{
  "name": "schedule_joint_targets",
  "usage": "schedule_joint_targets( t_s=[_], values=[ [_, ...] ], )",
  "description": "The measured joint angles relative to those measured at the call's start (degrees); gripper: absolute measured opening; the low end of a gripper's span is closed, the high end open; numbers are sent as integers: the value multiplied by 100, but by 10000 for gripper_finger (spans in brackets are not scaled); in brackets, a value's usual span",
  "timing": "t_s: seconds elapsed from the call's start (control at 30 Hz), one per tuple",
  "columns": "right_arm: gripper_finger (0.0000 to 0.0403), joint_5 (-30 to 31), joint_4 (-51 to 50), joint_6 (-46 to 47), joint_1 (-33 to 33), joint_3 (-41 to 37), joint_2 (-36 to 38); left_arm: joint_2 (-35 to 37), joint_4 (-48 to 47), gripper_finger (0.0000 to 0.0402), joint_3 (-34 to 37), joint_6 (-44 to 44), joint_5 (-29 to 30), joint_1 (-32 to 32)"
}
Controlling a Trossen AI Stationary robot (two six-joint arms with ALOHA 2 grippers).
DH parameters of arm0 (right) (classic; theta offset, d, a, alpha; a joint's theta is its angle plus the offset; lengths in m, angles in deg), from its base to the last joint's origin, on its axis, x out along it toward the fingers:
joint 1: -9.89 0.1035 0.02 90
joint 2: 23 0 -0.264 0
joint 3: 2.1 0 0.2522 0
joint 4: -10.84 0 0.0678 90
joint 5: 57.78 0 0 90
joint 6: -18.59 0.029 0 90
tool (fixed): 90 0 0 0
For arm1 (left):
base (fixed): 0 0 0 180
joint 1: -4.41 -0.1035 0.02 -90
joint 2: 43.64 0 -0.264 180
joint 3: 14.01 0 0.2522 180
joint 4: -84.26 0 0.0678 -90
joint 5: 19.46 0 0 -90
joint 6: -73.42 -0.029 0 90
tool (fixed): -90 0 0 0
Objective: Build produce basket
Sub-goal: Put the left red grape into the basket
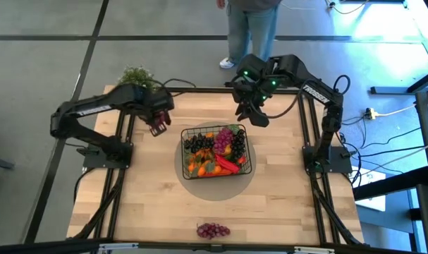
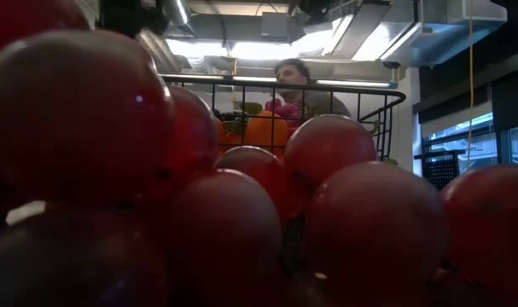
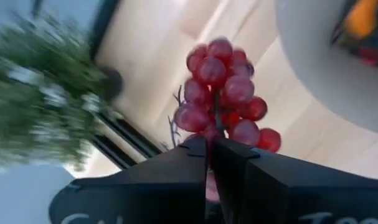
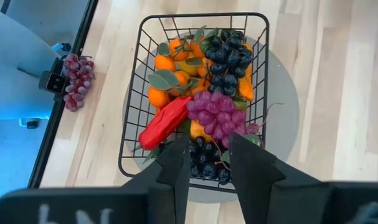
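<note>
The black wire basket stands on a grey round mat at the table's middle. It holds oranges, dark and purple grapes and a red pepper. My left gripper is left of the basket's far left corner and is shut on a bunch of red grapes. My right gripper is open and empty above the basket's far right part. Another red grape bunch lies at the table's near edge and fills the low view. My left gripper pinches the red grape bunch between its two fingers at the bunch's stem end. The grapes stick out past the fingertips. The fingers come from the table's left, slanting down. The bunch looks lifted clear of the table.
A leafy potted plant stands at the table's far left corner, close behind my left arm. A person stands beyond the far edge. There is bare wood left, right and near of the mat.
</note>
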State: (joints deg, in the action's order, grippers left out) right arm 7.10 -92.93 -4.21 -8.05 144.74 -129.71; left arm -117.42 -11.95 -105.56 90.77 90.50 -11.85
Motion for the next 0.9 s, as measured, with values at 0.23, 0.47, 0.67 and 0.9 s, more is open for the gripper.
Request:
schedule_joint_targets(
  t_s=[0.23, 0.47, 0.67, 0.9],
  values=[
    [100, 0, 0, 18, -148, -2, 0, -15, -29, 0, -1284, -750, 142, 690],
    [100, 97, 0, 315, -183, -2, 0, -25, 511, 0, -1666, -1658, -469, 1193],
    [100, 526, 0, 353, -183, -2, 0, -231, 1270, 0, -1672, -2243, -1345, 1320],
    [100, 746, 2, 368, -181, -2, 0, -728, 1482, 0, -1668, -2676, -2275, 1237]
  ],
)
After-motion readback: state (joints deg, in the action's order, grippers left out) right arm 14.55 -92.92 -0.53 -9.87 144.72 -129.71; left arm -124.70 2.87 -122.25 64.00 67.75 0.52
